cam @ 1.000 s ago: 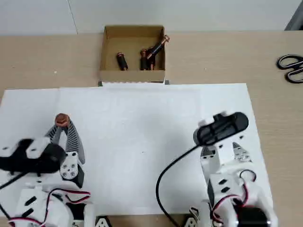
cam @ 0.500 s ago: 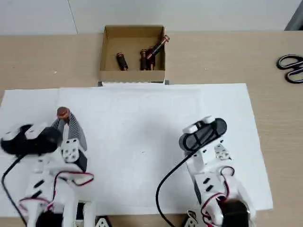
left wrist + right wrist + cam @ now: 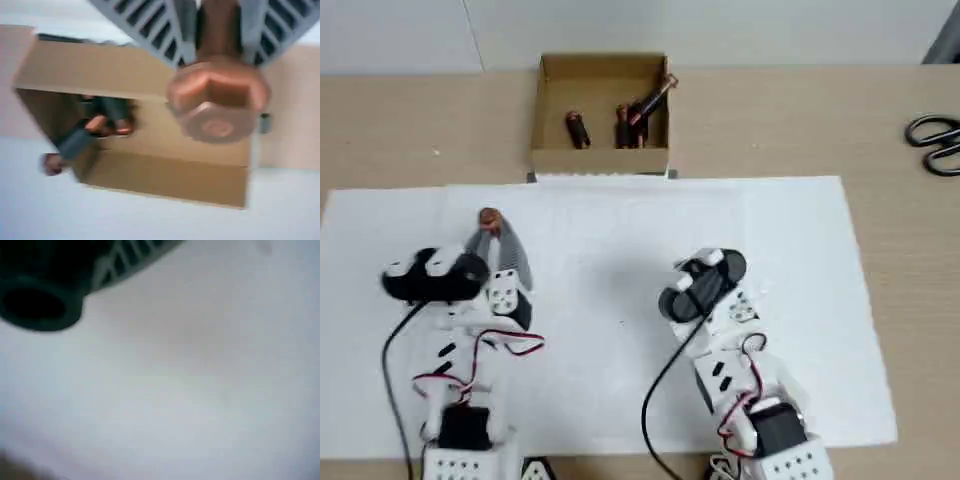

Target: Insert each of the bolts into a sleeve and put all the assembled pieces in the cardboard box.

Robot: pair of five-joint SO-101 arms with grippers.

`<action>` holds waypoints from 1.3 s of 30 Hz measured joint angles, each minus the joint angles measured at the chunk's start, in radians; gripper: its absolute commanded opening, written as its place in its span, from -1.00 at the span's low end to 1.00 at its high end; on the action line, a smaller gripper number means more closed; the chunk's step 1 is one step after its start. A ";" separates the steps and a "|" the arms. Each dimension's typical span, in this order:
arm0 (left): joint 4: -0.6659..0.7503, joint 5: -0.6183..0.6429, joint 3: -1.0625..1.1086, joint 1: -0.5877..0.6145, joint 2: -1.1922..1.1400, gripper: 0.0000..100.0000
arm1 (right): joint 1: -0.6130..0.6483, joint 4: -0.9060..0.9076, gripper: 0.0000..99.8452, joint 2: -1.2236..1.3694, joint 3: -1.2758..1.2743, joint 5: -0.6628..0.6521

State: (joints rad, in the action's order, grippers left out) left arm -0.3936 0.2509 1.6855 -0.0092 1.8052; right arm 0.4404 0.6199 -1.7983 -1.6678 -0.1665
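Observation:
My left gripper (image 3: 493, 235) is shut on a copper bolt (image 3: 489, 216) over the left part of the white sheet; its hex head (image 3: 217, 100) points at the cardboard box (image 3: 150, 165). The box (image 3: 546, 105) stands beyond the sheet's far edge and holds four assembled pieces: one (image 3: 578, 130) lying at the left, two close together near the right side, one (image 3: 655, 94) leaning on the right rim. The right arm (image 3: 705, 285) hangs over the sheet's middle. A black sleeve (image 3: 40, 305) with an open bore sits against a ribbed finger (image 3: 125, 262) of my right gripper.
The white paper sheet (image 3: 800, 230) covers the near half of the wooden table (image 3: 790, 120). Scissors (image 3: 935, 142) lie at the far right edge. A black cable (image 3: 665, 390) loops over the sheet by the right arm.
The left arm has carried the bolt forward and to the right, toward the box. The right arm has swung left and forward, toward the sheet's middle.

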 measured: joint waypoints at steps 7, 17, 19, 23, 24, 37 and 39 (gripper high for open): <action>0.028 -0.002 0.002 -0.157 0.000 -0.99 | 0.147 -0.087 -1.00 0.003 -0.002 0.058; 0.135 0.078 0.002 -0.293 0.000 -0.99 | 0.195 -0.123 -1.00 0.003 -0.002 0.063; 0.155 0.098 0.002 -0.310 0.000 -0.99 | 0.195 -0.123 -1.00 0.003 -0.002 0.063; 0.166 0.163 0.002 -0.315 0.000 -0.99 | 0.195 -0.123 -1.00 0.003 -0.002 0.063; 0.166 0.184 0.000 -0.315 0.000 -0.99 | 0.195 -0.123 -1.00 0.003 -0.002 0.063; 0.158 0.353 -0.049 -0.399 0.000 -0.99 | 0.269 -0.123 -1.00 0.003 -0.002 0.063; 0.126 0.353 -0.049 -0.411 0.000 -0.99 | 0.270 -0.123 -1.00 0.003 -0.002 0.063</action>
State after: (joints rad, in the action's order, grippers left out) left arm -0.2677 0.6038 1.6364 -0.4204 1.8052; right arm 0.7104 0.4971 -1.7952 -1.6694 -0.1036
